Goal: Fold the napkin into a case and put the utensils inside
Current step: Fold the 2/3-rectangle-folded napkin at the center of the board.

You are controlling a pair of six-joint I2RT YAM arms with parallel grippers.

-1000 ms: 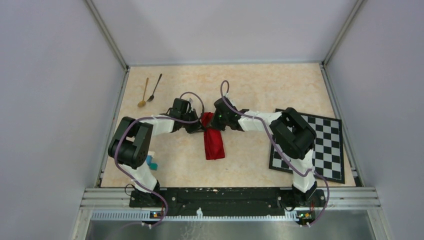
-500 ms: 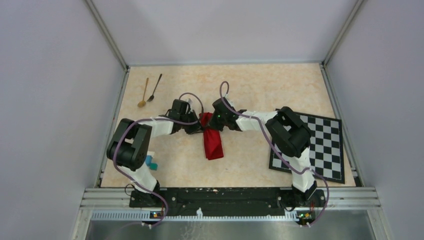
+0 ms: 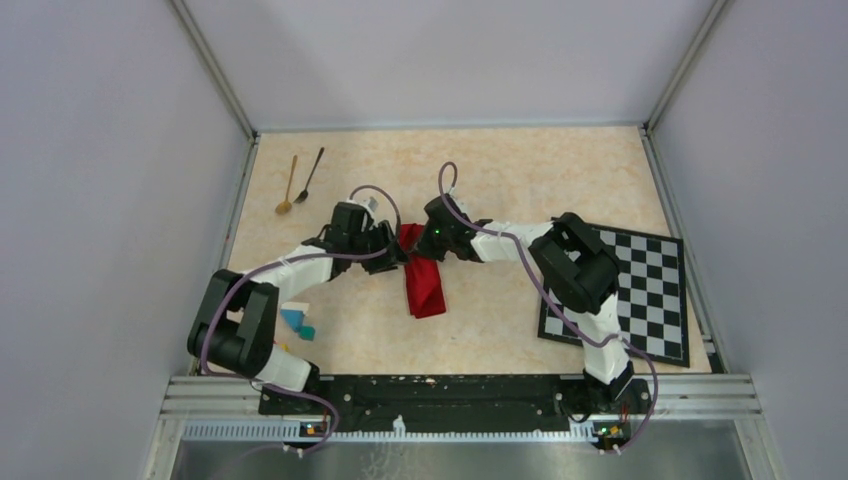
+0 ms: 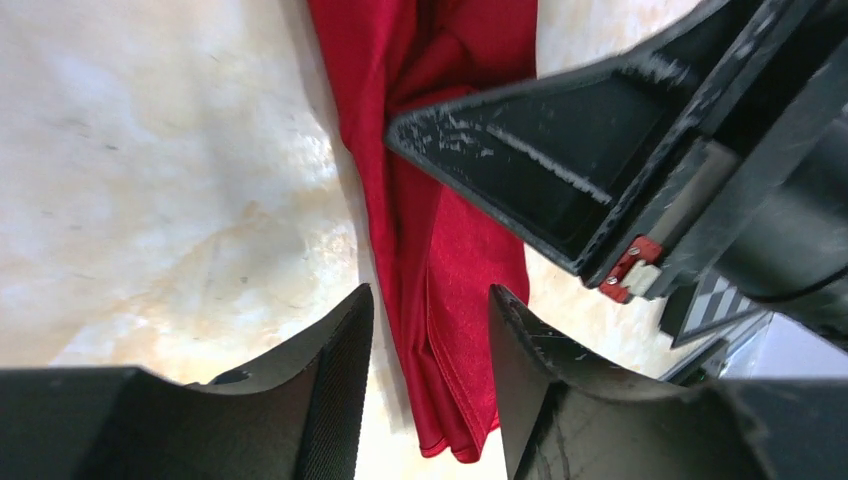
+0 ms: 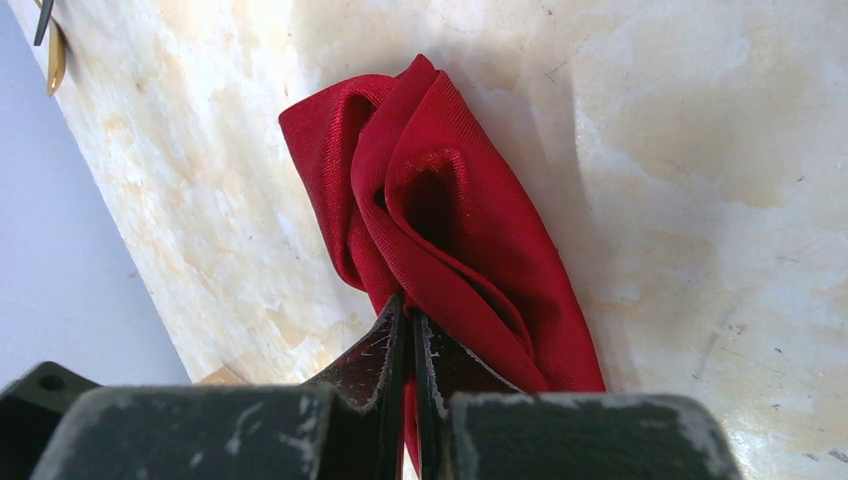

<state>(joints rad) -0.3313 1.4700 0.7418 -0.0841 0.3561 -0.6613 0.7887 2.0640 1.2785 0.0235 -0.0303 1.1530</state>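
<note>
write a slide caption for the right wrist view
Right gripper pinching the bunched red napkin on the marbled table.

Top external view looks steeply down from the near side over the whole table (image 3: 520, 170), left wrist view hangs close above the red napkin (image 4: 440, 260) past the left fingers (image 4: 330, 390), right wrist view sits lower, all three share that cloth.

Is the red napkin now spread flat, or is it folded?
Folded. The napkin lies as a narrow strip with layered edges, bunched at the far end where the right gripper pinches it.
</note>
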